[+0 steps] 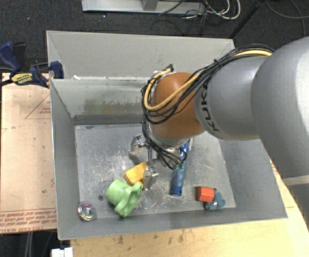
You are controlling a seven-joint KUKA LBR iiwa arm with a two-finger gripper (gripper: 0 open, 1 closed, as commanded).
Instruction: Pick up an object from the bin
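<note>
The orange cover (pixel 171 107) on the wrist and the cables (pixel 160 98) looped over it hide most of the gripper (pixel 146 167). Only some metal parts show below the cover, so whether it is open or closed on anything cannot be told. Those parts reach down to a small yellow block (pixel 134 174), a smooth wedge-like piece on the scratched grey floor of the bin (pixel 98 154); its right end is hidden behind the metal, and contact cannot be made out. Just below and left of the yellow block lies a soft-looking, lumpy green thing (pixel 123 196), touching it or nearly so. To the right of the yellow block lies a slim blue stick (pixel 177 180), its upper end lost under the wrist. Farther right is an orange-red block (pixel 204 194) with a bluish piece against it. Well to the lower left of the yellow block sits a small shiny ball (pixel 86 210). The thick grey arm (pixel 261 100) comes in from the right, its wrist bent downward over the block.
</note>
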